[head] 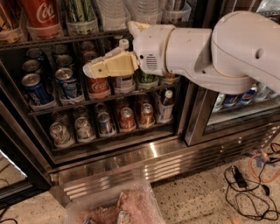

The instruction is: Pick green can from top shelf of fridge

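Overhead, the green can (81,11) is standing upright on the top shelf (57,40) of the fridge (131,162), long axis vertical, hemmed in beside a red Coca-Cola can (41,13). The pincer (88,70) is hovering just below the shelf's front rail, pointing left; it is fully open.

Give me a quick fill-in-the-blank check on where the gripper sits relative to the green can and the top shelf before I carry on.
1. The gripper hovers ____ the front rail of the top shelf.
2. On that shelf, the green can stands to the picture's ____ of the red Coca-Cola can.
3. The gripper's tip points toward the picture's ____ edge.

Missing words: below; right; left.
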### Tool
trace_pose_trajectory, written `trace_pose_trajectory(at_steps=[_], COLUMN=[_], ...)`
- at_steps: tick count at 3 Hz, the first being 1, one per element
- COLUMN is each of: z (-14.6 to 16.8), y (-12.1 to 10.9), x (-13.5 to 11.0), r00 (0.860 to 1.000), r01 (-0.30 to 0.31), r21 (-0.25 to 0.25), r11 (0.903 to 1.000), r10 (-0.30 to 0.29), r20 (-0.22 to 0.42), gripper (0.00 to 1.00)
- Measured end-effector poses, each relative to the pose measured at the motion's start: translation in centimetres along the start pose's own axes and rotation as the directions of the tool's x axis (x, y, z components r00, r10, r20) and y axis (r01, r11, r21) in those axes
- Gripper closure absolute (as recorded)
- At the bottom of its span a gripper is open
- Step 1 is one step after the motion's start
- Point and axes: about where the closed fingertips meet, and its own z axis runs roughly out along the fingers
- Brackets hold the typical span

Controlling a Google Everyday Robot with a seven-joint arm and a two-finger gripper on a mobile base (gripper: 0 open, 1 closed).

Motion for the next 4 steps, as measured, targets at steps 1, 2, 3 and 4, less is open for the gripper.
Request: trace_pose_trajectory(at_steps=[1, 2, 3, 4], z=[0.9, 2.0, 3.1, 5.1], y=[-0.7, -1.3, -1.8, -2.4], x=[0.1, 0.3, 0.6, -0.3], r00=[0.999, 0.997, 0.995, 0.988], r01=[-0.012, -0.025, -0.041, -0.040], r21=[0.021, 0.030, 0.031, 0.022], r11=[0.9997, 0.9993, 0.9987, 0.9990], r10=[0.011, 0.022, 0.038, 0.037], r20=[0.038, 0.069, 0.093, 0.148], gripper=[0.00, 0.00, 0.00, 0.00])
